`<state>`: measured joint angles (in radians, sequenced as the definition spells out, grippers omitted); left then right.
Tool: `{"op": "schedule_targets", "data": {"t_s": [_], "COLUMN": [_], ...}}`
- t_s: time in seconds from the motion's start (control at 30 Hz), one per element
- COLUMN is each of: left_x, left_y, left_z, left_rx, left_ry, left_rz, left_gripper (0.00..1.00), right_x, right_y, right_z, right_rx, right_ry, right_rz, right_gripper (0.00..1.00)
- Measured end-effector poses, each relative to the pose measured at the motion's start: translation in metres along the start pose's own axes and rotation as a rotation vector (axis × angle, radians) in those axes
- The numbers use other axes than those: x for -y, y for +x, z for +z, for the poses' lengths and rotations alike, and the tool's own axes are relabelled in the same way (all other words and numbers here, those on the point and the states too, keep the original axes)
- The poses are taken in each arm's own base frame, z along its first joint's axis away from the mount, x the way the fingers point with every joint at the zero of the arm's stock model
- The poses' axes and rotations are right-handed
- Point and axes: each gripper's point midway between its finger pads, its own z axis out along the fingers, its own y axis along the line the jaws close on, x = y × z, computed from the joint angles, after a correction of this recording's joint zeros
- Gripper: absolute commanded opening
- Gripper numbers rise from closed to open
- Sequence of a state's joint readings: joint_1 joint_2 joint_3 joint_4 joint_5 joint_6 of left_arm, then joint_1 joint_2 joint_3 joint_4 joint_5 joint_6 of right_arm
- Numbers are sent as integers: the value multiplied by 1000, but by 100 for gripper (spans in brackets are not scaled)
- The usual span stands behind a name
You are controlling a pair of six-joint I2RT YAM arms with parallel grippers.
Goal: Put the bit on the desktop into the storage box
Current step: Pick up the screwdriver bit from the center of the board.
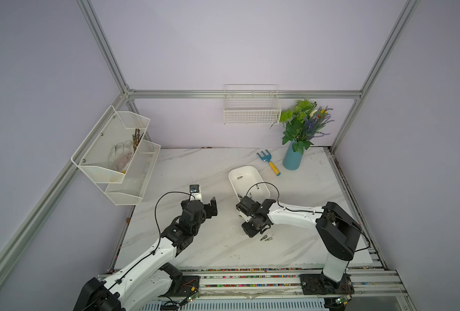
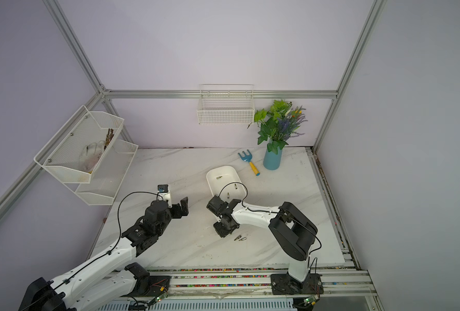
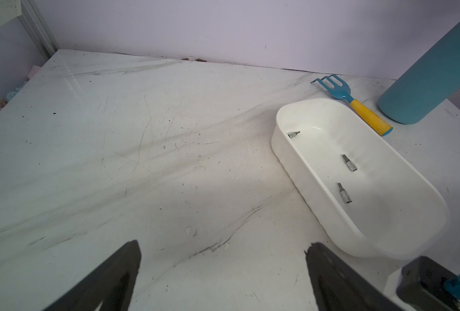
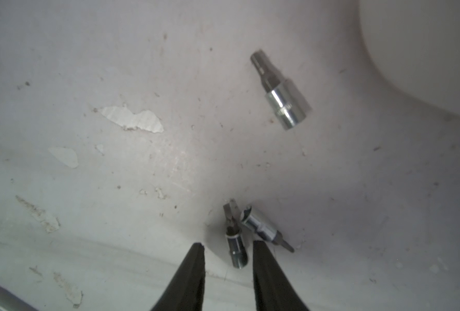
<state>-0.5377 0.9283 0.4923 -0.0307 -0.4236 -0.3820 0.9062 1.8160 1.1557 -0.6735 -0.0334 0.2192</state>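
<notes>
Bit (image 4: pixel 237 250) lay on the bench (image 4: pixel 89 175) between the part-open right jaws, ungripped; left jaws stood wide, empty.

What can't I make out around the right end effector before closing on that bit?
- Right end effector: fingertips hidden under its own wrist in both top views; fingers cut by the bottom edge in the right wrist view.
- Whether the bit between its fingers touches the neighbouring bit: right wrist view, blurred.
- Third bit: absent from both top views, apparently beneath the right arm.
</notes>
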Motion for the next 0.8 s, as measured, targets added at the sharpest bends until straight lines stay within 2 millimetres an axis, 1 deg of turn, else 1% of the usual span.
{"op": "schedule_targets", "data": {"t_s": [0.07, 0.37, 0.57, 0.8], "left_x": [0, 0, 0, 0], "left_y": [1, 2, 2, 2], "left_z": [0, 1, 1, 1], "left_rx": [-2, -5, -5, -5], "left_ry": [-1, -2, -2, -2], "left_rz": [1, 3, 3, 3], "left_gripper": [100, 100, 100, 100], "right_x": [0, 0, 1, 1], "right_y": [1, -1, 3, 1], "right_z": [1, 2, 5, 6], "right_rx": [-3, -13, -38, -49], "right_ry": [1, 6, 13, 33], "right_rz": [-1, -4, -6, -14], "right_gripper": [31, 27, 22, 16]}}
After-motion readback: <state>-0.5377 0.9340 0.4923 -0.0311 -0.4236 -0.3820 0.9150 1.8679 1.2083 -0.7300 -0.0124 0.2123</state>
